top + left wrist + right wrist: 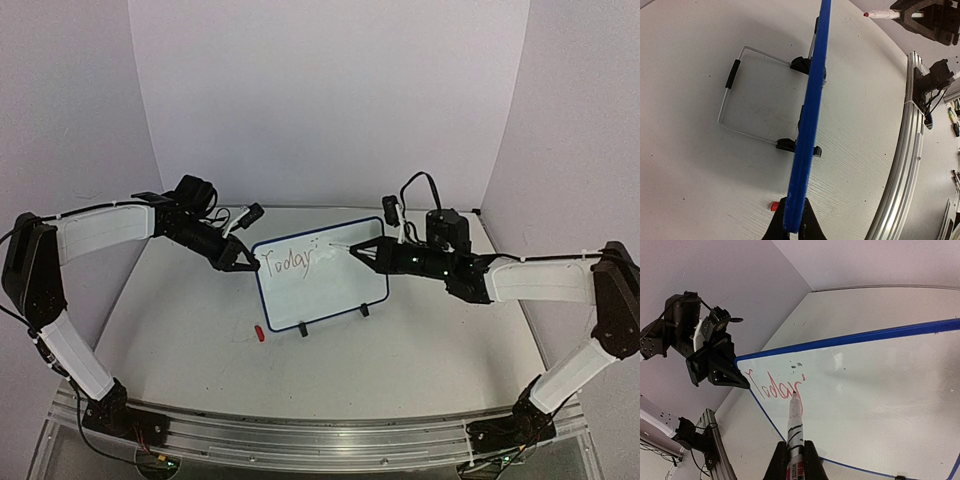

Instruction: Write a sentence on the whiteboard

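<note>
The whiteboard (325, 275) stands tilted on two black feet at mid table. It carries the reddish word "Today'" (288, 262) near its top left, also shown in the right wrist view (772, 386). My left gripper (245, 263) is shut on the board's left blue edge (795, 212). My right gripper (362, 253) is shut on a white marker (795, 432). The marker's red tip (793, 394) is just off or on the board beside the last letter; contact cannot be told.
A small red marker cap (257, 333) lies on the table in front of the board's left foot. The board's wire stand (747, 95) sticks out behind it. The aluminium rail (300, 435) runs along the near table edge.
</note>
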Robot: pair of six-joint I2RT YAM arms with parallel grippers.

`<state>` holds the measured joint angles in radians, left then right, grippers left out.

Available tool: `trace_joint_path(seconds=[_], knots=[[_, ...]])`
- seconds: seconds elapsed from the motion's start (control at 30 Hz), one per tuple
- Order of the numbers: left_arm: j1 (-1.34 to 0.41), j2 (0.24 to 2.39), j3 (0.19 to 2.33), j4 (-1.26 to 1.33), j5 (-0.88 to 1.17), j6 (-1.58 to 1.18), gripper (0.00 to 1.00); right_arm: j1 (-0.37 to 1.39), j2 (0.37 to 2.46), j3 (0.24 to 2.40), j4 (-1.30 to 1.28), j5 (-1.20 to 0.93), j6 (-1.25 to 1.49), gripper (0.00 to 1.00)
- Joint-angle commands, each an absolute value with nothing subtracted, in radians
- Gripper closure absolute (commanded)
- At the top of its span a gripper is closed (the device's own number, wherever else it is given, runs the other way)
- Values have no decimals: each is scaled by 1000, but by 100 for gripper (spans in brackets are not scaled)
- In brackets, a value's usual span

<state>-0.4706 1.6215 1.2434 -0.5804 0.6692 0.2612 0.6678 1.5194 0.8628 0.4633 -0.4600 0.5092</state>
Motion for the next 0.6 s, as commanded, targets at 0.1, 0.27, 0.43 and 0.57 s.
trace_joint_path(seconds=[0.1,0.27,0.43,0.57], knots=[[-477,1640,1266,-601,572,292,100,663,1579,906,518,-448,535,100],[-478,1642,1267,-602,573,292,100,663,1599,917,517,-435,537,100],[-478,1643,1267,-602,571,293,100,663,1617,931,517,-416,540,100],[-479,1643,1267,-602,573,293,100,664,1637,946,516,-406,542,100]])
